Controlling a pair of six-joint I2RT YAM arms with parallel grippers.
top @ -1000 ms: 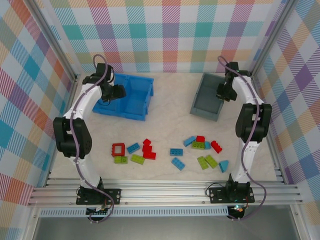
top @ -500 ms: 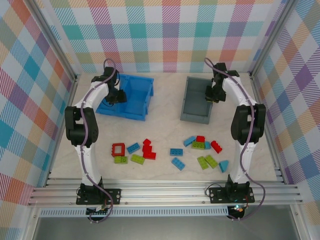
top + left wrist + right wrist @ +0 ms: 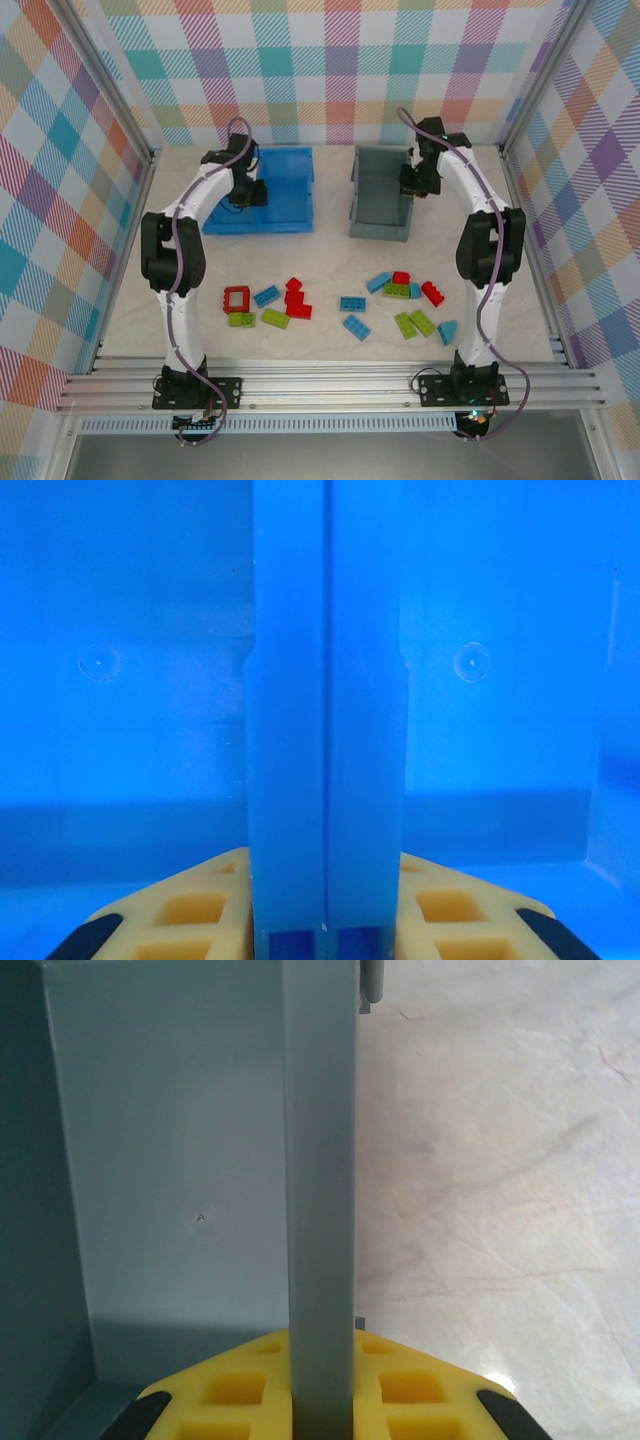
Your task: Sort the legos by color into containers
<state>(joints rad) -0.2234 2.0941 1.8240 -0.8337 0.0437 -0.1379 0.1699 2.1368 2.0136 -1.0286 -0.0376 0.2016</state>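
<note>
Left hand (image 3: 246, 190): closed tight on the divider (image 3: 325, 730) of the blue bin (image 3: 290, 195), with one finger in each compartment.
Right hand (image 3: 418, 180): clamped on the right wall (image 3: 320, 1210) of the grey bin (image 3: 378, 205), one finger inside and one outside.
Bins: side by side at the far end of the tabletop (image 3: 330, 260), blue on the left, a gap between them.
Legos (image 3: 352, 303): red, green and blue, loose on the tabletop nearer the arm bases, well apart from both bins.
Red frame (image 3: 237, 298): leftmost of the legos.

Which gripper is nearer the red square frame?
Left. The left gripper grips the blue bin straight behind the red frame; the right gripper grips the grey bin, far to its right.
</note>
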